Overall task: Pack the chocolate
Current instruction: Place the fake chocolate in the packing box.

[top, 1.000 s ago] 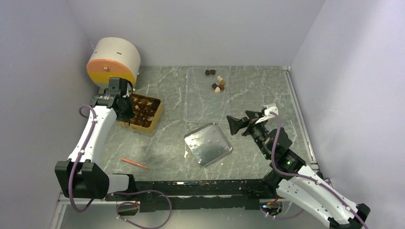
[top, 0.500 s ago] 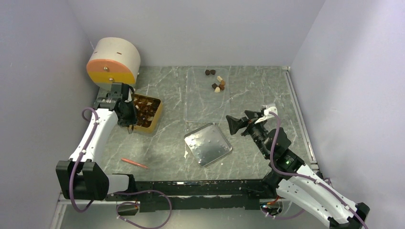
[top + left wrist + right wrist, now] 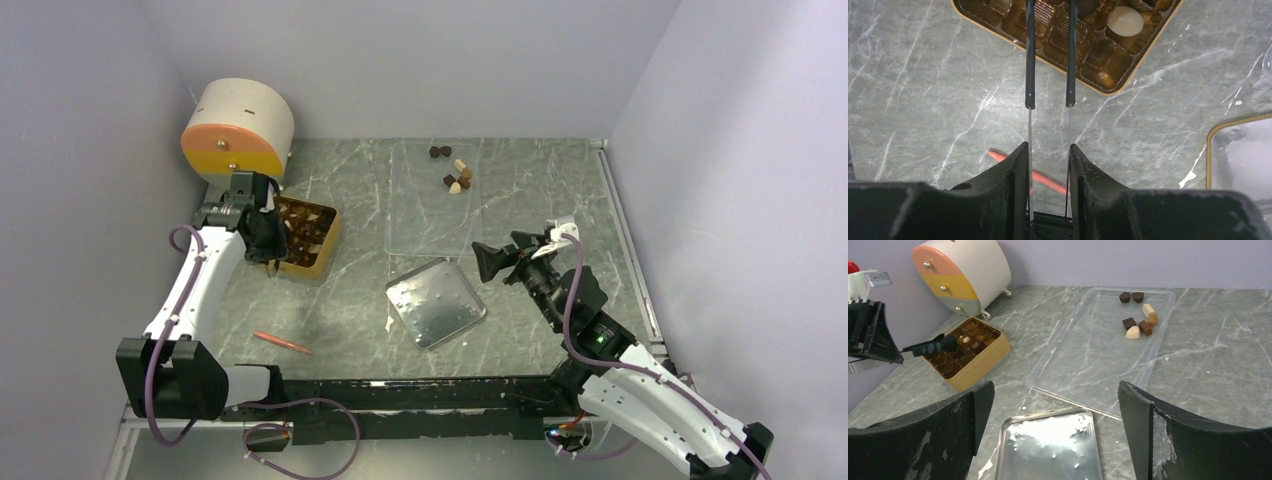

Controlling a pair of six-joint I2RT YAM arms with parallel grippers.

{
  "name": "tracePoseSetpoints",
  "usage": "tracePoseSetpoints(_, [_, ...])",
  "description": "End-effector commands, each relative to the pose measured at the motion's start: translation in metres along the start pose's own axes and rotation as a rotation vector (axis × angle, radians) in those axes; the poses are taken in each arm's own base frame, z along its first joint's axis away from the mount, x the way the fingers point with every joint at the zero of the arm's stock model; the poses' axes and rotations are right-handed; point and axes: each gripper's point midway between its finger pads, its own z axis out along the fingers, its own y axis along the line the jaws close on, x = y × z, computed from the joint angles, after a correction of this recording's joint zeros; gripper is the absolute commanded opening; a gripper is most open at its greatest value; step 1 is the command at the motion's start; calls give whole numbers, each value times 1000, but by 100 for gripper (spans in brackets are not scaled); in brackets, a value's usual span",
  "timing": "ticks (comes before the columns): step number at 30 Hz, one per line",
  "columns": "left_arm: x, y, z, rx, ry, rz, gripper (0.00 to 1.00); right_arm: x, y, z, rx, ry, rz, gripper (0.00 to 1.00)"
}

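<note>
Several dark brown, mid brown and cream chocolate pieces (image 3: pixel 455 175) lie at the far end of a clear plastic tray (image 3: pixel 430 215), also in the right wrist view (image 3: pixel 1135 325). The golden-tan compartment box (image 3: pixel 305 238) holds more pieces, among them a cream one (image 3: pixel 1126 21). My left gripper (image 3: pixel 262 232) (image 3: pixel 1047 147) is shut on thin metal tweezers (image 3: pixel 1030 75) with black tips that reach over the box's near edge (image 3: pixel 935 346). Their ends are cut off by the top of the left wrist view. My right gripper (image 3: pixel 490 262) (image 3: pixel 1055 390) is wide open and empty above a metal tray.
A small silver metal tray (image 3: pixel 436 302) (image 3: pixel 1048 450) lies in the middle. A red-orange pen (image 3: pixel 281 342) (image 3: pixel 1003 156) lies near the left arm's base. A round cream-and-orange container (image 3: pixel 238 130) stands at the back left. Walls close in on three sides.
My left gripper, with the tweezers, has drawn back a little toward the near-left edge of the box. The right arm has hardly moved.
</note>
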Motion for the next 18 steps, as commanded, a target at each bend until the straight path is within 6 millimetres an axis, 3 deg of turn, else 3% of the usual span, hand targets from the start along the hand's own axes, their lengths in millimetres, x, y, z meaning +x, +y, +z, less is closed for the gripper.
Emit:
tracePoseSetpoints(1, [-19,-1,-15,5,-67,-19,36,-17,8,2,-29,-55,16,100])
tracePoseSetpoints(8, [-42,-12,-34,67,-139,-16,33,-19,7,2,-24,-54,16,100])
tracePoseSetpoints(12, [-56,-28,-47,156,-173,3,32,-18,5,1,-10,-42,25,100])
tracePoseSetpoints(18, [-60,-60,-52,323,-181,26,30,-19,-1,-1,25,-39,35,100])
